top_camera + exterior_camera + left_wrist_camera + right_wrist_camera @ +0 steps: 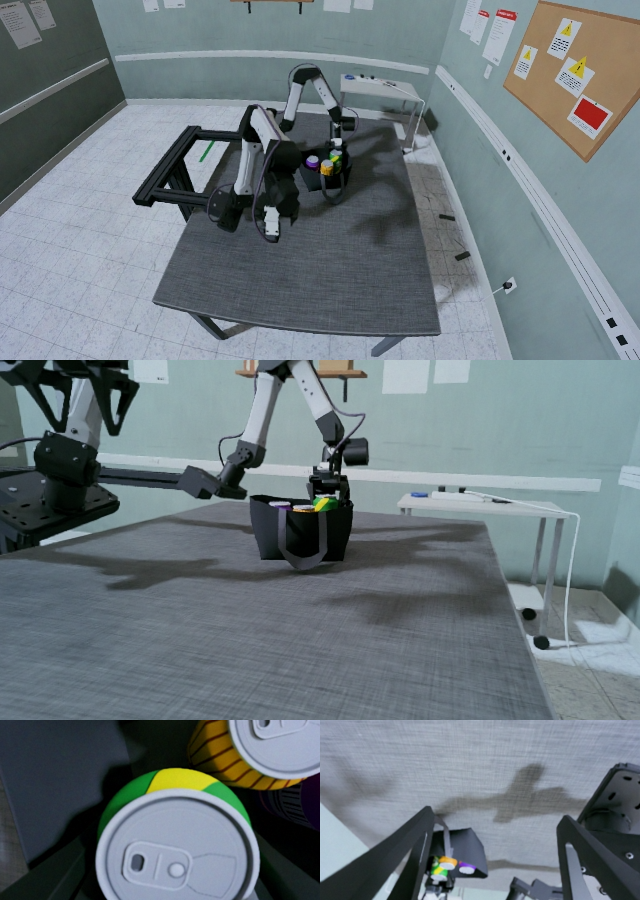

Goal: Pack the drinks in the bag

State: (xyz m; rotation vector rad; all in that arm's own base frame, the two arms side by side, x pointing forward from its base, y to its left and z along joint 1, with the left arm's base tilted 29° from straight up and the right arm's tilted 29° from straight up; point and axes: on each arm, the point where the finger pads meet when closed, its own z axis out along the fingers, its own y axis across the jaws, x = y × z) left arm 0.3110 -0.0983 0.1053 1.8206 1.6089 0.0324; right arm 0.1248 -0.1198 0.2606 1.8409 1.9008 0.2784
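Observation:
The black canvas bag (312, 181) (265, 535) (60, 760) (466, 844) stands upright on the table, walls up. A purple can (312, 162) (280, 505) (467, 869) and an orange can (327, 167) (303, 508) (217, 756) (448, 862) are inside, tops near the rim. My left gripper (327, 496) is shut on a green-and-yellow can (336, 159) (326, 503) (181, 840) (439, 870), which is inside the bag with its top around rim height. The can's base is hidden. My right gripper (87, 431) (495, 816) is open and empty, high above the table, away from the bag.
A grey strap handle (325, 192) (302, 564) hangs outside the bag's front wall onto the table (325, 275) (300, 640). The right arm stands beside the bag, on the side nearer the top camera. A black frame (165, 170) adjoins the table edge.

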